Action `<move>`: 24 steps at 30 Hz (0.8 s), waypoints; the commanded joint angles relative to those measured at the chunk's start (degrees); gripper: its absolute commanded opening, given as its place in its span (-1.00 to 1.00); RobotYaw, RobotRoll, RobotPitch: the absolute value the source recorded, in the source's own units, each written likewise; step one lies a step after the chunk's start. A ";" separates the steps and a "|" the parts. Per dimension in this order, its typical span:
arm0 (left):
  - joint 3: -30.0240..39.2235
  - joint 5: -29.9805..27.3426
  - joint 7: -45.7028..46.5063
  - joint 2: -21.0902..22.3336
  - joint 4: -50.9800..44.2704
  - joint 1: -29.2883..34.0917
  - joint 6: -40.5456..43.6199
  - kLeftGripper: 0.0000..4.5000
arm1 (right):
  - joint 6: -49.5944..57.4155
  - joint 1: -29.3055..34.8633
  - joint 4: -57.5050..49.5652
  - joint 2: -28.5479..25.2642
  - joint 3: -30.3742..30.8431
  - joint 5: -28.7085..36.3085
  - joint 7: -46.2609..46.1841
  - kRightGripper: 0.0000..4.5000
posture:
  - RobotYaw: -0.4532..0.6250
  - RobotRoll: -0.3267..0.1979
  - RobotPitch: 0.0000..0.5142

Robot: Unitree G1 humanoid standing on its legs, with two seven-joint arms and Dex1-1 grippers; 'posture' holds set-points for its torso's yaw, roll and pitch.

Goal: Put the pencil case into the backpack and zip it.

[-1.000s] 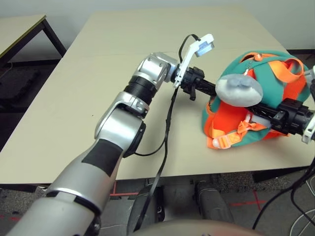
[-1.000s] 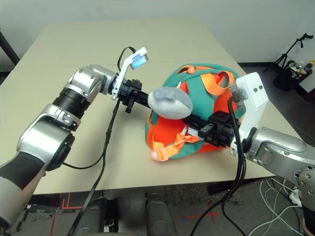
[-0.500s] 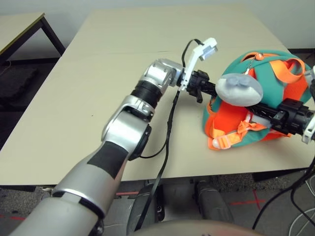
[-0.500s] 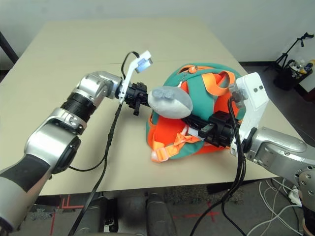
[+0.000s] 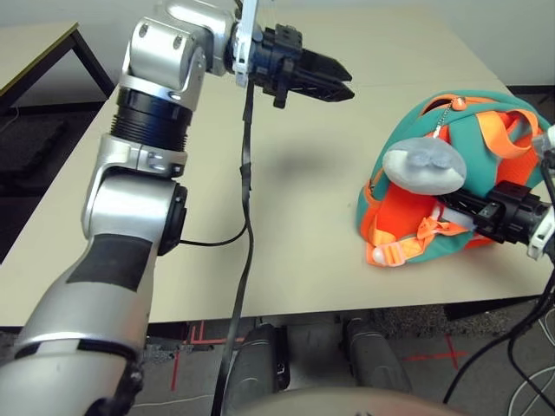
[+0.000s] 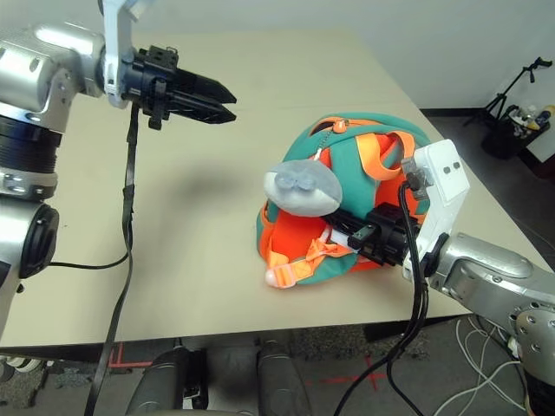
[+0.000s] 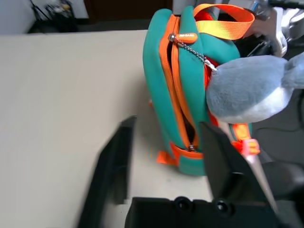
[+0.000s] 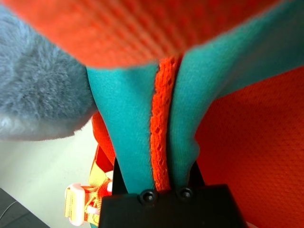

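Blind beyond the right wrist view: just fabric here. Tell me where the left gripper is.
Observer: The left gripper hangs open above the table, well apart from the backpack.
Operator: Report what my right gripper is gripping, seen from outside.
Observer: The right gripper is shut on the backpack's front side, just below the grey plush fish charm.
Operator: Give me the zipper's state.
Observer: From the left wrist, the orange zipper looks closed along its upper run, but a narrow dark gap seems to show near its lower end.
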 commanded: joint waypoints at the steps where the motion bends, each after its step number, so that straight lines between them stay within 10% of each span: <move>1: -4.22 3.42 -0.17 1.26 -4.28 3.91 -7.08 0.94 | 0.55 -1.68 1.75 -0.48 1.44 -1.77 1.89 -0.95 | -0.44 0.25 -0.72; 24: -8.02 0.31 1.86 -5.43 -14.97 4.89 -5.87 1.00 | 3.76 -4.44 6.73 0.70 2.96 -7.76 8.21 -0.95 | -0.38 0.25 -0.58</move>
